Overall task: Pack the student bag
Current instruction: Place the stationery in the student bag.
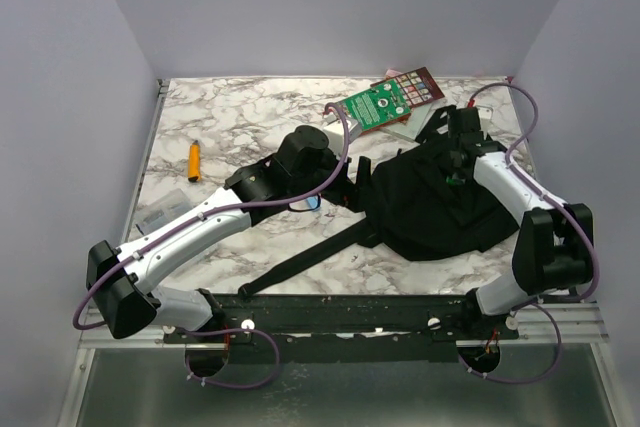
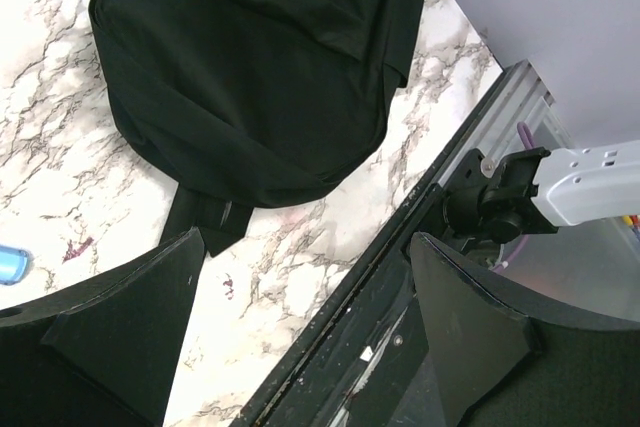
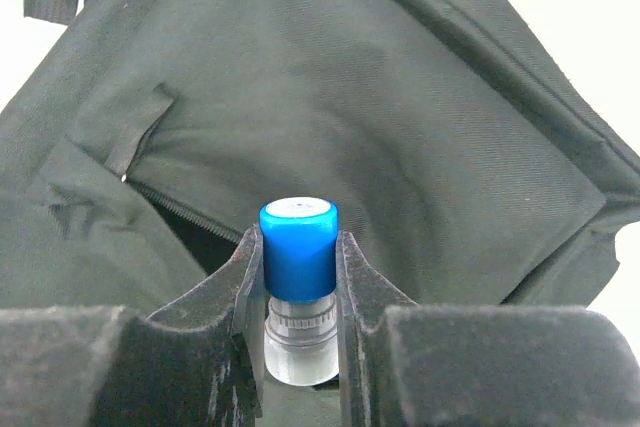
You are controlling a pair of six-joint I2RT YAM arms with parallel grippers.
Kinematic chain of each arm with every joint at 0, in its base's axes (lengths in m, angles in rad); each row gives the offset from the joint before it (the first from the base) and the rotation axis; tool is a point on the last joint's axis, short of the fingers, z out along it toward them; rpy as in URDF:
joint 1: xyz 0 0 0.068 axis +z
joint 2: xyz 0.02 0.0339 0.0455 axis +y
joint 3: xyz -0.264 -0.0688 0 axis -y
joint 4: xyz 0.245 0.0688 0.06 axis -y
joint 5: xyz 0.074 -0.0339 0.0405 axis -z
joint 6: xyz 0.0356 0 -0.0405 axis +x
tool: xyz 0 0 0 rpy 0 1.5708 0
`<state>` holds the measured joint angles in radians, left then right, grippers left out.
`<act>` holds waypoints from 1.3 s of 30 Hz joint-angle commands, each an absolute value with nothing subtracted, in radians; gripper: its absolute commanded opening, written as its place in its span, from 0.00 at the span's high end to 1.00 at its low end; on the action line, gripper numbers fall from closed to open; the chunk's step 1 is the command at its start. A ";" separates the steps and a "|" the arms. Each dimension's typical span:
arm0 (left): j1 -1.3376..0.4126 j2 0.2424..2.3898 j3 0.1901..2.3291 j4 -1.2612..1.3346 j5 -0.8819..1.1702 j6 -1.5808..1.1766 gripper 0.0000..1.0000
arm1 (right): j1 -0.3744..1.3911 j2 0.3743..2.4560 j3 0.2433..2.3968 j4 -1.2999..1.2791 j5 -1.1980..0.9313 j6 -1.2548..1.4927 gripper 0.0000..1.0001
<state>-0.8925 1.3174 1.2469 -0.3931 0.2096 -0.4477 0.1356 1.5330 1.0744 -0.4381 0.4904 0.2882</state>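
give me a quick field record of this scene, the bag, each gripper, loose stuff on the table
bag: large soft black fabric backpack lying on the marble table, right of centre
bag opening: zipper partly open
right gripper: shut on a blue-capped clear cylinder, above the backpack near the zipper
left gripper: open, empty, above the table beside the backpack
loose items: orange marker on the left; green-covered book at the far edge

Marble-patterned table (grey-veined white) enclosed by plain pale lavender walls.
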 commanded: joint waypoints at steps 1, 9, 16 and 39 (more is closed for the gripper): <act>-0.898 1.321 1.235 -0.374 0.221 -0.445 0.13 | 0.184 1.567 1.052 -0.420 0.527 0.261 0.99; -0.897 1.328 1.233 -0.374 0.224 -0.446 0.13 | 0.241 1.658 1.073 -0.454 0.642 0.250 0.99; -0.898 1.331 1.235 -0.373 0.235 -0.451 0.13 | 0.272 1.695 1.093 -0.550 0.799 0.303 0.99; -0.898 1.353 1.239 -0.375 0.259 -0.461 0.13 | 0.378 1.639 1.039 -0.488 0.474 0.195 0.90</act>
